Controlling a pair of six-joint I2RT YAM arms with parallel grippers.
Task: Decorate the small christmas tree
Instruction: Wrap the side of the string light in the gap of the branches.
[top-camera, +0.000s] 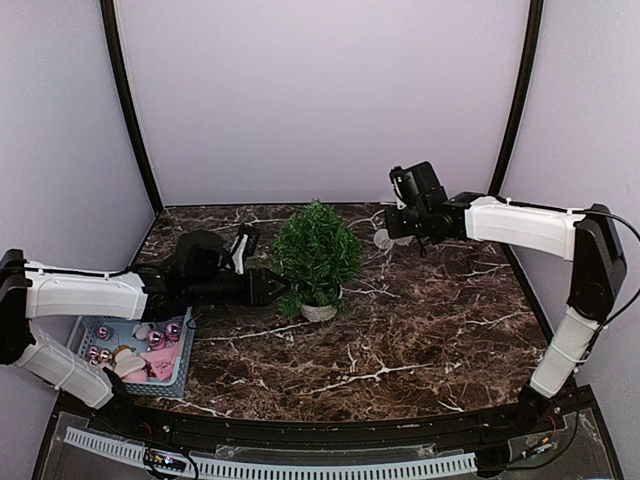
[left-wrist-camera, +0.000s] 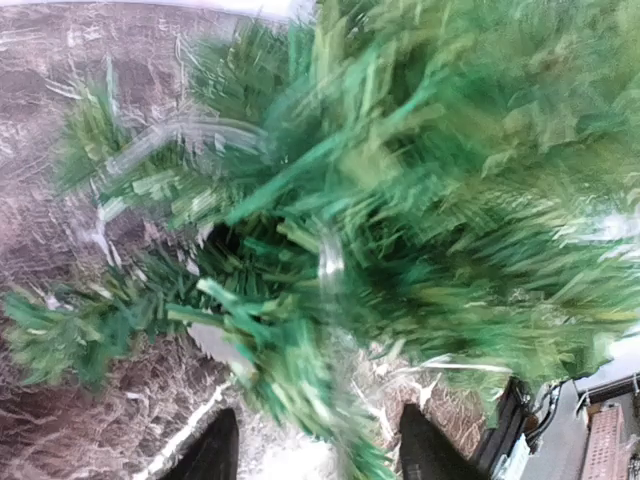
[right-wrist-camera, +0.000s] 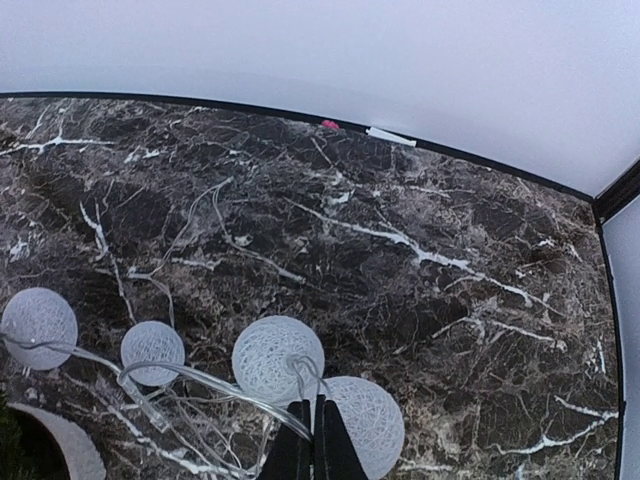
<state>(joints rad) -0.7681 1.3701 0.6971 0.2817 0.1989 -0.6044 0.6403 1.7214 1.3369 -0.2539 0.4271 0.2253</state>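
Foliage of the small christmas tree (top-camera: 316, 255) hides most of its white pot (top-camera: 319, 312) in the top view; the tree stands upright mid-table (top-camera: 430, 320). The left gripper (top-camera: 278, 290) sits at the lower left branches. The right gripper (top-camera: 395, 232) is behind-right of the tree, its jaw state unreadable here. A basket (top-camera: 150, 388) at near left, partly under the left arm, holds pink baubles (top-camera: 155, 338) and pale items I cannot identify.

Left wrist: blurred needles fill the frame. The fingertips (left-wrist-camera: 215, 450) are apart and cut off at the bottom edge.

Right wrist: fingers are pinched together on the clear wire (right-wrist-camera: 200, 385) of a light string with white woven balls (right-wrist-camera: 278, 360).
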